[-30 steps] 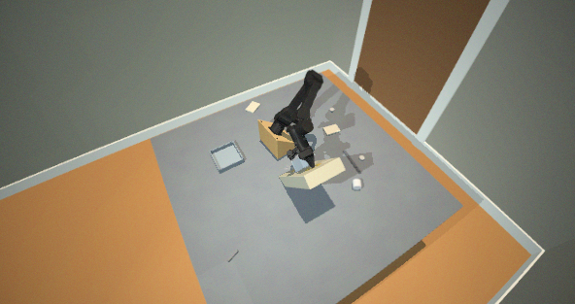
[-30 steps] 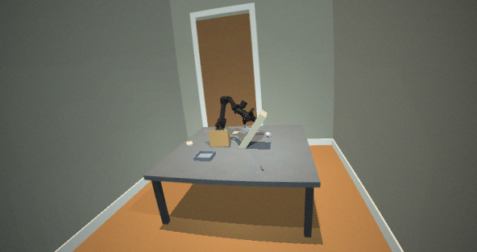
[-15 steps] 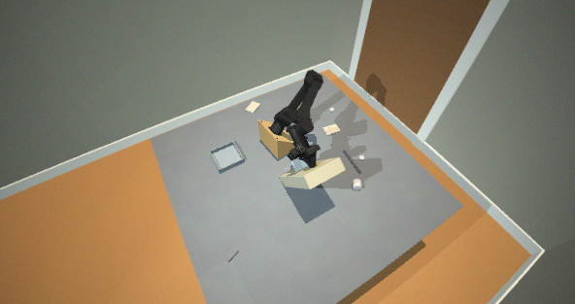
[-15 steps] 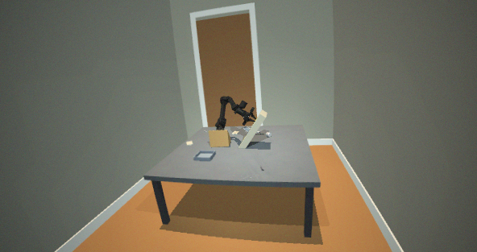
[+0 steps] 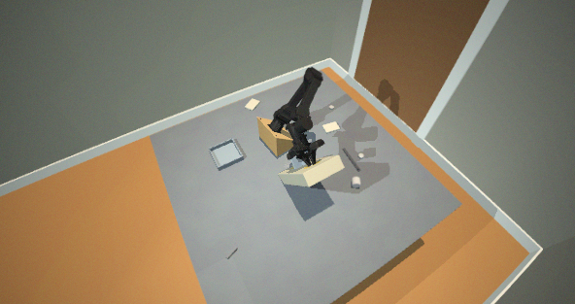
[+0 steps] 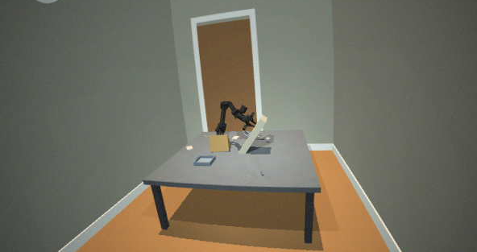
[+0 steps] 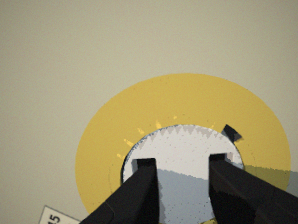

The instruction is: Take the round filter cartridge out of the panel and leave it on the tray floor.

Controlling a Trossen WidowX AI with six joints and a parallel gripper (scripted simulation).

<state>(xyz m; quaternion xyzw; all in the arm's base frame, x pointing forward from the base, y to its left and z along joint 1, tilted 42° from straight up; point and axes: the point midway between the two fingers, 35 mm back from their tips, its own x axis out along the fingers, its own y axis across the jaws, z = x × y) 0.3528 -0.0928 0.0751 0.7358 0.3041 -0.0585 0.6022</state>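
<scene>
The cream service panel (image 5: 324, 172) (image 6: 252, 136) (image 7: 40, 75) stands tilted on the table. In the wrist view a yellow ring (image 7: 102, 150) surrounds the round pale cartridge (image 7: 182, 142), which sits within the panel opening. A dark notch (image 7: 232, 133) shows at the opening's upper right edge. My gripper (image 5: 312, 163) (image 6: 255, 124) (image 7: 180, 168) is shut on the cartridge, with its two fingertips in the face slots. The lower part of the cartridge face is cut off by the frame. The blue-grey tray (image 5: 226, 154) (image 6: 205, 160) lies apart from the panel and holds nothing.
A tan wedge-shaped block (image 5: 275, 143) (image 6: 219, 143) stands beside the arm, between tray and panel. A white cylinder (image 5: 355, 182) and a dark rod (image 5: 351, 159) lie beyond the panel. Cream cards (image 5: 252, 104) (image 5: 331, 126) lie near the arm. A small thin piece (image 5: 232, 253) (image 6: 262, 174) lies far off.
</scene>
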